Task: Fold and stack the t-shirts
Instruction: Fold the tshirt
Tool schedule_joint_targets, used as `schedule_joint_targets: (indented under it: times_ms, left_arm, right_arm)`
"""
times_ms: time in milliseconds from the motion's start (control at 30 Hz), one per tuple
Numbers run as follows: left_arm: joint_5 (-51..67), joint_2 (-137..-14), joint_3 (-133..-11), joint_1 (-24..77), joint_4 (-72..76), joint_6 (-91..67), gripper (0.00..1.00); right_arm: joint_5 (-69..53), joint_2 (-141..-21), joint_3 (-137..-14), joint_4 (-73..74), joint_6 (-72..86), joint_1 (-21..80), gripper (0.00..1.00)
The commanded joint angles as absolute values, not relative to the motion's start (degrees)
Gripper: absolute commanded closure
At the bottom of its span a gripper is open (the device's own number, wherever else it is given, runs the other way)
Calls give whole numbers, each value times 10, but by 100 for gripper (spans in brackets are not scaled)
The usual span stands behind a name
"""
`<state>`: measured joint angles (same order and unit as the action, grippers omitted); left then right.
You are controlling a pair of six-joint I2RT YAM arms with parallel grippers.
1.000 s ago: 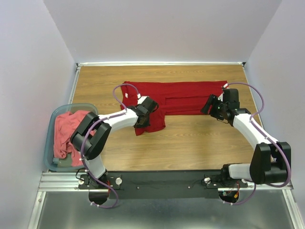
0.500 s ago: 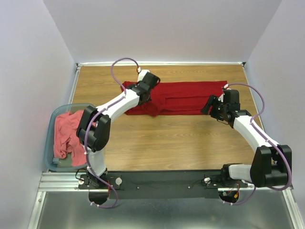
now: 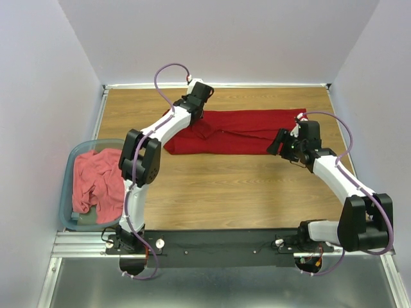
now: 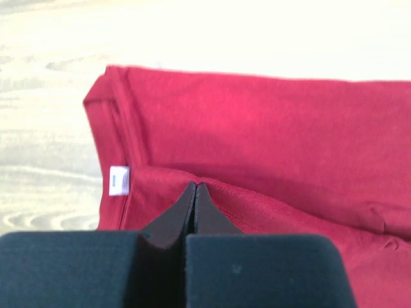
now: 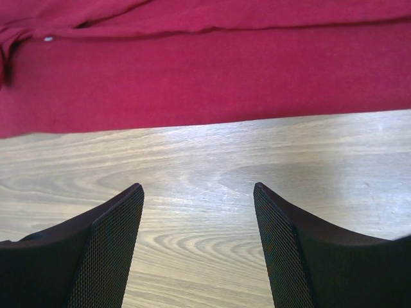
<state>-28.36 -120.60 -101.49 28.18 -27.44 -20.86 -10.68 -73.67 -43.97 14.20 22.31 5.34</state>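
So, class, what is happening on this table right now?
The left gripper is shut on a fold of the deep red cloth t-shirt, which lies long across the wooden table. The right gripper hangs open just short of the shirt's near edge. A coral-pink cloth shirt lies crumpled in the translucent blue-grey plastic tub.

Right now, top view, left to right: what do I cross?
tub (pink shirt inside) → left tool → right tool. The red shirt overlaps both tools, so I left it out.
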Motion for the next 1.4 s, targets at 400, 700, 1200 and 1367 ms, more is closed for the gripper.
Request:
schedule_joint_targets:
  times_ms: [400, 700, 1200, 1367]
  left_arm:
    - [-247, -1243, -1060, 270, -203, -163, 25]
    - [-219, -1027, -838, 245, -192, -254, 26]
    - [-171, -916, -603, 210, -167, -300, 43]
    - [-185, -950, -609, 207, -175, -292, 59]
  right_arm:
    - [-167, -780, -449, 120, 195, 88, 24]
    - [-69, -813, -485, 120, 228, 94, 25]
    - [-22, -868, -491, 84, 321, -62, 30]
    - [-30, -880, -490, 61, 327, -77, 34]
